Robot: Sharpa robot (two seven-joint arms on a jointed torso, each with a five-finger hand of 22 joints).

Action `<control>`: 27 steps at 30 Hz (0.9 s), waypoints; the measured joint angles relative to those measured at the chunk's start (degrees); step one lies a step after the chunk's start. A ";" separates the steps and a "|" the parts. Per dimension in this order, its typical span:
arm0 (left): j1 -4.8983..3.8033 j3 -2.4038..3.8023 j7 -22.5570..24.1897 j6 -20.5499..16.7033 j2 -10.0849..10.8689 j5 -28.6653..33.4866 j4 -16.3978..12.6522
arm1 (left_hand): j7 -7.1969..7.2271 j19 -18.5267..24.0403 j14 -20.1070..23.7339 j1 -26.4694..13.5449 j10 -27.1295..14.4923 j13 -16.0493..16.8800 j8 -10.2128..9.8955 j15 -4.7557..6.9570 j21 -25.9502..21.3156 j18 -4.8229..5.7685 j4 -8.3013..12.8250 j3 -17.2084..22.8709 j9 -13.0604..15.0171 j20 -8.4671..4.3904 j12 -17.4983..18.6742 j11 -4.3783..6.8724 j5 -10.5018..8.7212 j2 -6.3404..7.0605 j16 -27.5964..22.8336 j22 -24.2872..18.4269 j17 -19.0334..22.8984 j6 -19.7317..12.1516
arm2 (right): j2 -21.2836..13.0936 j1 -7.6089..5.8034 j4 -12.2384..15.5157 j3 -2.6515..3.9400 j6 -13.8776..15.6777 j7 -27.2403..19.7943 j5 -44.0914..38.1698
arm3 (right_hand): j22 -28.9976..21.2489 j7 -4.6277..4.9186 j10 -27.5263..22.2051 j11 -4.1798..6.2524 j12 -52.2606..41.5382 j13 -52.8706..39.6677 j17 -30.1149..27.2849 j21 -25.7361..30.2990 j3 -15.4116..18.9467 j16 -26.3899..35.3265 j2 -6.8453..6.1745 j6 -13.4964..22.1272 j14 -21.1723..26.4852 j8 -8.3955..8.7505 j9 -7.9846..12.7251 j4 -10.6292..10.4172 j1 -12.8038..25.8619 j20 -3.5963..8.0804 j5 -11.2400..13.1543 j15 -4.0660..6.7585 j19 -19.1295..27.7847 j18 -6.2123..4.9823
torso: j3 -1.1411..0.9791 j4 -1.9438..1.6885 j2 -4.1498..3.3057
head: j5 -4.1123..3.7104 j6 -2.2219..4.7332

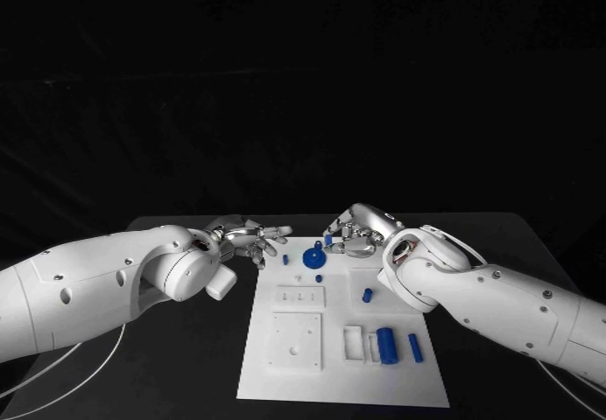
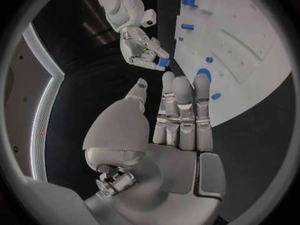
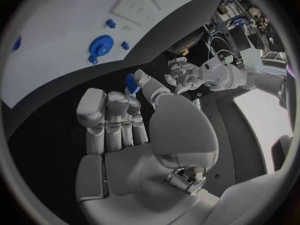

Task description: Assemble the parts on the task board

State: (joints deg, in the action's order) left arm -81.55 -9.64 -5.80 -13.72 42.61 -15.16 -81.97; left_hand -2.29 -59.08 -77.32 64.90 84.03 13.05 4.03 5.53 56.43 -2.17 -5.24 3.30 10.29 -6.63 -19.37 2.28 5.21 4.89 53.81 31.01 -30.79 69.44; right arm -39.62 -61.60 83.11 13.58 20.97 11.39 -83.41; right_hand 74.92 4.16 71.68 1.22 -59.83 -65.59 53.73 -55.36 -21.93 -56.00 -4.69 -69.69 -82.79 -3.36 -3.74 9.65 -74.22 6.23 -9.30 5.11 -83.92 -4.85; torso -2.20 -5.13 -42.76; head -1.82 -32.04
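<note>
While most blue parts are still lying loose across the board, the right hand is pinching one peg at upper centre, and the left hand is hovering spread and empty.

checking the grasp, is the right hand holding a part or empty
Holding one. The right hand pinches a small blue part at its fingertips, off the task board; the left wrist view shows the same piece in its fingers.

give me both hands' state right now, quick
Left hand: open, fingers straight, holding nothing.
Right hand: pinching a small blue part at its fingertips, above the far end of the task board.
</note>
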 measured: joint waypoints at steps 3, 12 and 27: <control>0.00 -0.02 -2.70 0.76 -1.13 -1.44 0.58 | 0.40 0.88 1.09 -0.80 -0.10 2.70 0.83 0.28 1.57 -0.01 -0.90 0.90 6.17 -0.24 -2.13 0.24 0.72 1.50 4.03 2.24 -0.24 0.40 | 0.76 -0.02 1.42 -0.81 -0.06 1.25 -1.21 | 0.00 0.00 0.00 0.00 0.36 0.10 -0.06 0.00 -0.12 0.21 0.00 0.00 0.00 0.01 0.00 -0.12 0.00 0.00 0.21 0.00 0.00 0.00 | -0.01 0.07 0.02 | 0.05 -0.11; -0.02 -0.05 -7.56 1.86 -3.08 -5.94 1.32 | 0.67 1.25 1.90 -1.44 0.03 5.24 0.13 0.09 0.94 -0.01 -2.70 1.76 17.54 -0.03 -2.64 0.37 0.38 2.67 7.17 5.25 3.91 -0.59 | 2.49 -0.54 3.16 -2.24 -0.70 3.86 -4.07 | 0.00 0.00 0.00 0.00 0.40 0.22 -0.07 0.00 -0.64 0.25 -0.32 0.00 0.00 0.07 0.00 -0.17 0.31 0.00 0.87 -0.01 0.00 0.00 | 0.03 0.00 0.03 | -0.35 -0.33; -0.02 -0.06 -9.85 2.20 -4.70 -9.41 1.14 | 0.47 1.25 2.40 -1.14 0.03 5.47 0.14 0.00 -0.71 -0.01 -3.07 1.80 18.37 -0.03 -2.64 0.36 0.38 2.96 8.16 7.49 5.96 -0.78 | 4.38 -1.43 3.47 -4.03 -2.46 5.86 -5.57 | -0.01 -0.04 0.00 -0.01 0.40 0.22 -0.03 0.00 -0.87 0.25 -0.32 0.04 0.01 -0.02 0.00 -0.40 0.30 0.00 0.88 -0.01 0.00 0.00 | 0.04 -0.05 -0.02 | -0.43 -0.48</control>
State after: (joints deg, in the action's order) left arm -81.57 -9.69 -15.65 -11.52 37.91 -24.57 -80.83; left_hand -1.82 -57.83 -74.92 63.77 84.06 18.52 4.17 5.53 55.72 -2.19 -8.31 5.10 28.66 -6.66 -22.00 2.65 5.59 7.85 61.97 38.50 -24.82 68.66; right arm -35.24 -63.03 86.58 9.56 18.51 17.24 -88.98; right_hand 74.91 4.12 71.68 1.21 -59.44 -65.38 53.70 -55.36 -22.80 -55.75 -5.01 -69.65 -82.78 -3.38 -3.75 9.25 -73.92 6.22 -8.42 5.10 -83.92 -4.85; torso -2.16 -5.18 -42.78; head -2.25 -32.53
